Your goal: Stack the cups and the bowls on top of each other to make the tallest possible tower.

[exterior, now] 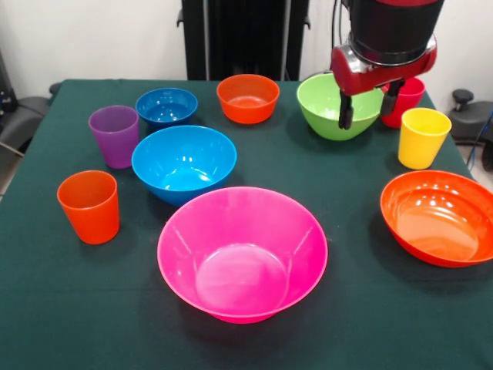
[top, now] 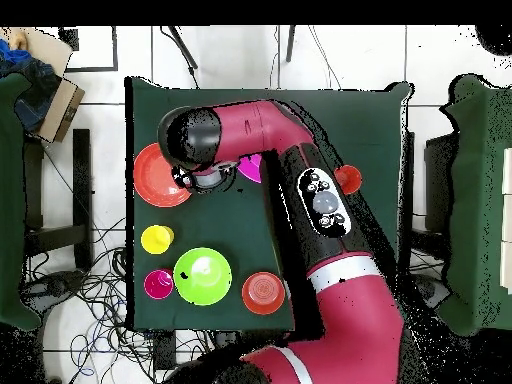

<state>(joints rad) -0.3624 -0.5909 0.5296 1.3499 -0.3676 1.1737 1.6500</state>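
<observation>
Glossy green plastic bowl [exterior: 337,104] sits on the bench directly behind the gripper [exterior: 368,106], whose jaws hang apart, empty.

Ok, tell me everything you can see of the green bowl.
The green bowl is a glossy lime-green round bowl that looks like plastic, with smooth walls curving down to a narrow base. It stands upright and empty on the dark green tablecloth, toward the robot's side of the table. The open gripper hangs in front of its rim in the front view; whether they touch cannot be told. A red cup stands close beside it, partly hidden. Overhead, the bowl lies clear of the arm.
</observation>
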